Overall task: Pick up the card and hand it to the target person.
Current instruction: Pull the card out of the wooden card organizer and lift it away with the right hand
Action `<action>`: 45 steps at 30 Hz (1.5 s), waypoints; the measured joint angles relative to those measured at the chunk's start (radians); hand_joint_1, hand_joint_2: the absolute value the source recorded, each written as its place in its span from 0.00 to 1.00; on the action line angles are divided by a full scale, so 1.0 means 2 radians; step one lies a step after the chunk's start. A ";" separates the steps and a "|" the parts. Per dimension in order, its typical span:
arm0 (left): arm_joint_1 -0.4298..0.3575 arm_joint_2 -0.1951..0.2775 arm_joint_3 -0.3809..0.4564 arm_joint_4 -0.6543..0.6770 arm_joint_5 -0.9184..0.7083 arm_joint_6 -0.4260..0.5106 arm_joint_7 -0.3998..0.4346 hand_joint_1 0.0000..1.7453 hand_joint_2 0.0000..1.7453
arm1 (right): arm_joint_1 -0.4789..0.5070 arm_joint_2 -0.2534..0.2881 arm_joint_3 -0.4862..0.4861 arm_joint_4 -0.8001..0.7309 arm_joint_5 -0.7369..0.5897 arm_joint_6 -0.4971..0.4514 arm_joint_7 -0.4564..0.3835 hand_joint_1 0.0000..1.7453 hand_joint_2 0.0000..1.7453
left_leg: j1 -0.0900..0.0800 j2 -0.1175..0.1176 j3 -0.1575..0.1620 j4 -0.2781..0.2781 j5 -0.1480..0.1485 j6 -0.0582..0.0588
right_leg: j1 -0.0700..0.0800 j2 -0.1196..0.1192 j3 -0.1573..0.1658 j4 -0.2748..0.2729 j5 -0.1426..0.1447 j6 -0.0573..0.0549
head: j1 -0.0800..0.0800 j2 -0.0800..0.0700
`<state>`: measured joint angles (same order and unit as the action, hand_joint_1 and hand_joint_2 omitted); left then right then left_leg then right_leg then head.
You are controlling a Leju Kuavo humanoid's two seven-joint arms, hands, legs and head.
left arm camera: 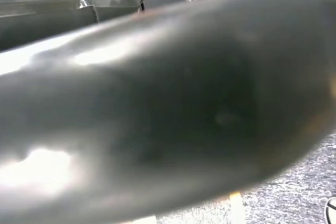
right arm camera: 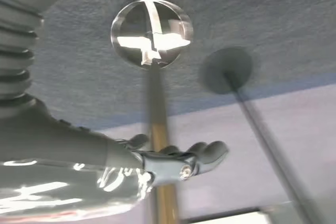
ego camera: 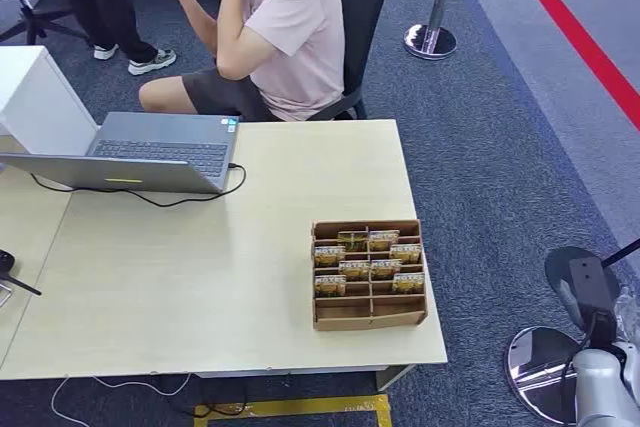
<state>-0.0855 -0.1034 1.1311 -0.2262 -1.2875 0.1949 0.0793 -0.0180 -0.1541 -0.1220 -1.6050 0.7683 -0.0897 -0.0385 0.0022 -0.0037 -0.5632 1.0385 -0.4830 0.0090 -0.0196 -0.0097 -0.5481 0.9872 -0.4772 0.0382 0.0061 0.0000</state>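
Head view shows the cards (ego camera: 368,263) standing in a box (ego camera: 369,315) on the worktop (ego camera: 226,277), near its right edge. The right hand (right arm camera: 174,163) hangs loose and holds nothing; the left hand's state cannot be told. The right hand should reach up to the box and pinch just one card.

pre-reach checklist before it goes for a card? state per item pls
1. Cards standing in the cardboard organizer on the table: ok.
2. Right hand holding nothing, fingers apart, down beside the table over carpet: ok.
3. Left hand state: cannot tell, its wrist view is blurred by a dark surface.
4. Person seated at the table's far side, turned sideways: not ok for handover yet.
5. Laptop and its cable apart from the organizer: ok.
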 joint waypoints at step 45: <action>0.002 -0.002 0.010 0.000 0.002 0.000 -0.004 0.00 0.00 | 0.068 -0.082 0.141 -0.156 0.018 0.055 0.026 0.18 1.00 | 0.000 0.000 0.000 0.000 0.000 0.000 | 0.000 0.000 0.000 0.000 0.000 0.000 | 0.000 0.000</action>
<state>-0.0825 -0.1077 1.1505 -0.2260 -1.2834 0.1950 0.0720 0.1181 -0.3175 0.1607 -1.9168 0.8052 0.0205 0.0136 0.0020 -0.0035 -0.5636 1.0385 -0.4835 0.0095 -0.0196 -0.0095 -0.5484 0.9868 -0.4773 0.0384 0.0059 0.0000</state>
